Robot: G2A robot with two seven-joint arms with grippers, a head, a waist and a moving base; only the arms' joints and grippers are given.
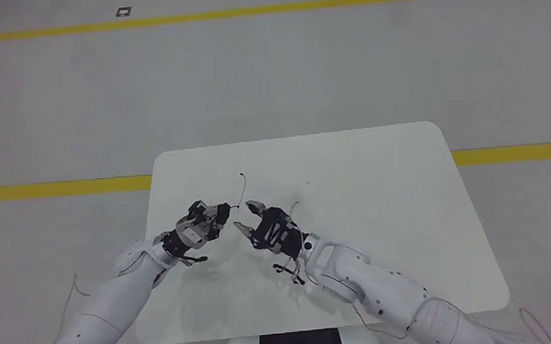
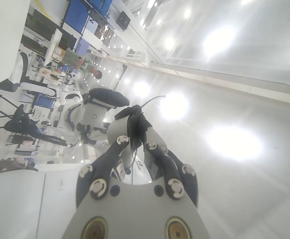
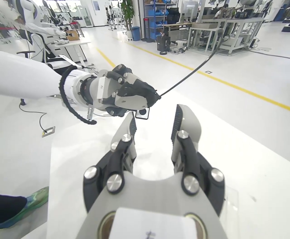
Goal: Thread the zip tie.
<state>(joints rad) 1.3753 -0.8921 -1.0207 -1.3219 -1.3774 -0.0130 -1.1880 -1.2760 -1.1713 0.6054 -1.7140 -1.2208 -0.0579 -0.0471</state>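
Note:
A thin black zip tie (image 1: 241, 186) stands up from my left gripper (image 1: 224, 210), which is shut on its lower part above the white table (image 1: 385, 177). In the left wrist view the zip tie (image 2: 152, 99) curves out past the closed fingertips, and its tail runs back between the fingers. In the right wrist view the zip tie (image 3: 192, 72) rises as a long arc from the left gripper (image 3: 156, 97). My right gripper (image 1: 243, 218) hovers just beside the left one, open and holding nothing; its fingertips (image 3: 179, 113) sit slightly short of the tie.
The table's rounded front edge (image 1: 199, 337) lies close under both arms. Bare tabletop (image 1: 378, 223) stretches to the right and back. Yellow floor lines (image 1: 252, 10) run beyond the table.

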